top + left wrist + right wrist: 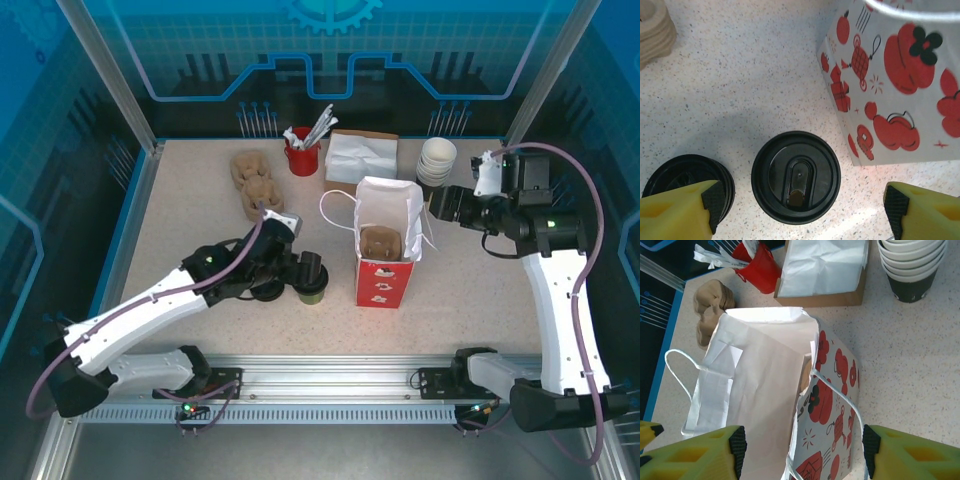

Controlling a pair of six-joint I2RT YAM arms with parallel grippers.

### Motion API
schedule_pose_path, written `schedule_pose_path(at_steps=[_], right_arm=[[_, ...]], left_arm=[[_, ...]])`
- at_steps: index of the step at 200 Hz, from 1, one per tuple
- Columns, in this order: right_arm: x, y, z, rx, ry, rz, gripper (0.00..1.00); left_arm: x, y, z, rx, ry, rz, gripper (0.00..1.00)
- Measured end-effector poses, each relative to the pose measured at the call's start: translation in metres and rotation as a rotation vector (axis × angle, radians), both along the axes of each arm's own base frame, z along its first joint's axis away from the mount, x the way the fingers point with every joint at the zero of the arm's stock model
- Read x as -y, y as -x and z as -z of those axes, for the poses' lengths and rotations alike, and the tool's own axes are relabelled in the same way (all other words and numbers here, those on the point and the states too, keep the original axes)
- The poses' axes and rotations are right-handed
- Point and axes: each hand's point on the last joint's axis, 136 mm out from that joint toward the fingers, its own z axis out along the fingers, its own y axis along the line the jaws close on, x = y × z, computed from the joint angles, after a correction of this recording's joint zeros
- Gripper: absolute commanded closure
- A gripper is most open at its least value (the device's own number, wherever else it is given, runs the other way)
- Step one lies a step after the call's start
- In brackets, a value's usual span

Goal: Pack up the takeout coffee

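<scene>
The takeout coffee [312,281], a small olive-green cup under a round black lid [796,176], stands on the table just left of the bag. My left gripper [804,202] hangs open directly above it, one finger on each side of the lid, touching nothing. The white paper bag with red prints [388,245] stands upright and open, a brown cup carrier [380,243] inside it. My right gripper [802,445] is open at the bag's right rim, with nothing between its fingers.
A black stack of lids [685,175] sits close left of the coffee. At the back stand stacked paper cups [436,160], a box of napkins [362,155], a red cup of stirrers [302,155] and piled cardboard carriers [255,185].
</scene>
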Motion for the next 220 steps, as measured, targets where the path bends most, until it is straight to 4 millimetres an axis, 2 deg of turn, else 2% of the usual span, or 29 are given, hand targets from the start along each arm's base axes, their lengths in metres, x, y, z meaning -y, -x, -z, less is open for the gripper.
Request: schedule_pose_path(at_steps=[47,82,147,220], right_arm=[[-0.004,-0.006,-0.011,0.060,-0.022,-0.044,0.35],[-0.007,-0.008,-0.014,0.075,-0.031,-0.067,0.35],[-0.007,-0.014,-0.013,0.074,-0.049,-0.078,0.35],[-0.007,-0.018,-0.010,0.059,-0.076,-0.090,0.36]], left_arm=[[0.009,0.009,0.046,-0.056,-0.110,0.035,0.04],[0.012,0.007,0.065,-0.093,-0.158,0.036,0.04],[0.014,0.006,0.081,-0.123,-0.194,0.037,0.14],[0.015,0.004,0.086,-0.130,-0.207,0.036,0.17]])
